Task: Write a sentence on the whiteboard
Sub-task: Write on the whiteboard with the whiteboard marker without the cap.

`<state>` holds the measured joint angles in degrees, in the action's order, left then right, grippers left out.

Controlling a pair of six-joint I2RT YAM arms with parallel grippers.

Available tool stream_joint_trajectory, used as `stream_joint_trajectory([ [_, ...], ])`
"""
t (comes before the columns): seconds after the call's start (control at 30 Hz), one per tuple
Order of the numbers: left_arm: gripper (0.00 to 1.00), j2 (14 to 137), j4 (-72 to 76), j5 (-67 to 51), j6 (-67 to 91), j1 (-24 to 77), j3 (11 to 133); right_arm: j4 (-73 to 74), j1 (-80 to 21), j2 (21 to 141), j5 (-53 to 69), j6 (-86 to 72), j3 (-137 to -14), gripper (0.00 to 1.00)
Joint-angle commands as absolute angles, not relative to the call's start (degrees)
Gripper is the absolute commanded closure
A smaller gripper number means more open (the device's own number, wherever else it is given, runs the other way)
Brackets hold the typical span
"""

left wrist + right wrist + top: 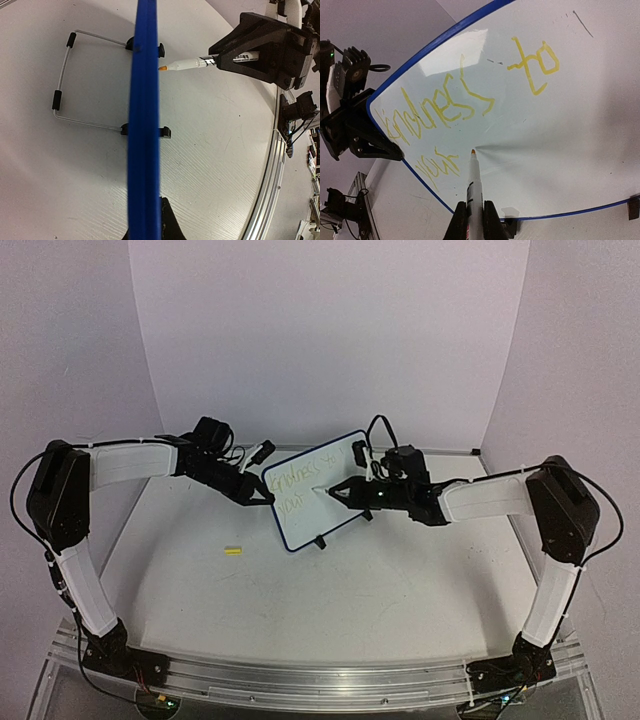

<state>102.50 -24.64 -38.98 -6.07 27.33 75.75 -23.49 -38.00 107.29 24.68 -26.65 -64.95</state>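
The whiteboard (pixel 318 490) stands tilted at the table's middle, blue-rimmed, on black clip feet (pixel 161 50) and a wire stand (pixel 62 75). The sentence (pixel 455 107) is yellow writing in two lines, reading roughly "kindness to" and "your" (pixel 440 162); it also shows in the top view (pixel 305 480). My left gripper (pixel 262 496) is shut on the board's left edge (pixel 144 150). My right gripper (pixel 350 492) is shut on a white marker (pixel 475 195), whose orange tip (pixel 472 151) sits at the board face just right of "your". The marker also shows in the left wrist view (pixel 187 63).
A small yellow block lies on the table left of the board. White walls close in the back and sides. An aluminium rail (pixel 300 680) runs along the near edge.
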Motion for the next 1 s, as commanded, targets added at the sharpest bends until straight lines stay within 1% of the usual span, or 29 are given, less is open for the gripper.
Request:
stream_joint_trajectory([
  [0.0, 1.00, 102.3, -25.2, -38.8, -7.3, 27.5, 78.6, -25.6, -37.9, 109.1, 25.2, -26.6, -68.1, 1.00],
  [0.53, 1.00, 102.5, -25.2, -38.9, -7.2, 27.5, 78.6, -24.8, -38.1, 110.0, 28.5, -26.1, -66.7, 1.00],
  [0.97, 1.00, 102.7, -25.1, -38.9, -7.3, 27.5, 78.7, -24.0, -38.1, 108.2, 24.1, -26.0, -65.1, 1.00],
])
